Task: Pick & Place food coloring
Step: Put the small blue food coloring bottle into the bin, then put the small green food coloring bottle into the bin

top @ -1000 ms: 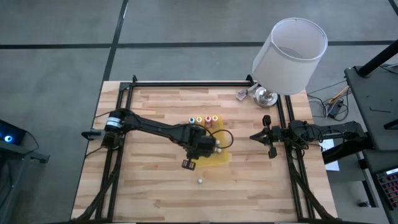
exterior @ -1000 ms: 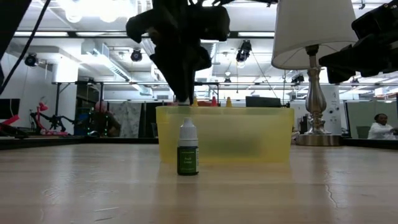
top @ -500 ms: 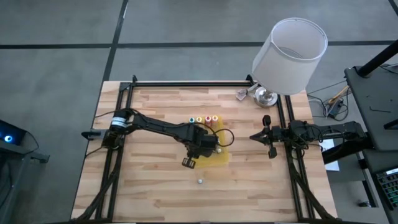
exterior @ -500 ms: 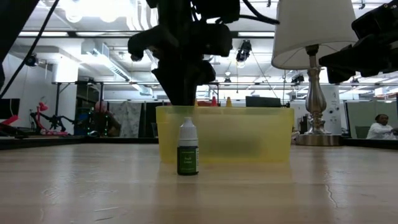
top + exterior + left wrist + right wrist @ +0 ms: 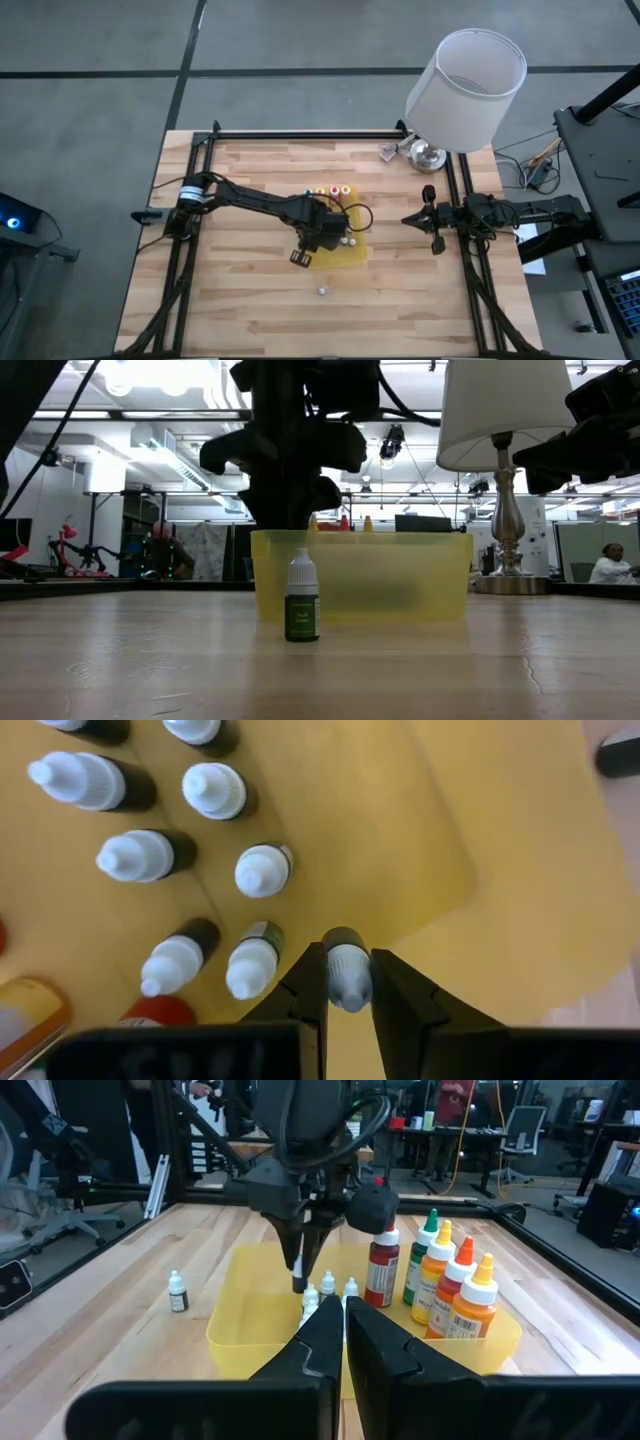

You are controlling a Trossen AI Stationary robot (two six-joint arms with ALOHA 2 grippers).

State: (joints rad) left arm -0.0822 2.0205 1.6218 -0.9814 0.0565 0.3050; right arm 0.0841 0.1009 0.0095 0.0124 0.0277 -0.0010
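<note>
A translucent yellow bin (image 5: 352, 252) (image 5: 400, 575) stands mid-table with several small white-capped food coloring bottles (image 5: 150, 855) upright in it. My left gripper (image 5: 347, 988) (image 5: 299, 1280) reaches down into the bin, shut on one more such bottle (image 5: 346, 960). A green food coloring bottle (image 5: 302, 600) (image 5: 322, 291) stands alone on the table, nearer than the bin. Larger bottles with coloured caps (image 5: 450, 1280) (image 5: 330, 190) stand in a row by the bin's far side. My right gripper (image 5: 432, 222) waits shut at the table's right edge. My left gripper pinches the small bottle's white cap (image 5: 347, 982) between its two fingers (image 5: 310, 982). They come from above, pointing down. The bottle hangs upright below them inside the bin; whether its base rests on the bin's floor does not show.
A table lamp (image 5: 465, 85) stands at the far right corner. Black frame rails (image 5: 300, 135) run along the table's far, left and right edges. Bare wood lies left of the bin and along the near edge.
My left gripper has sunk with the bottle from just above the bin's rim to behind its wall, rolling a little. The bottles in the bin and the green bottle on the table have kept still.
</note>
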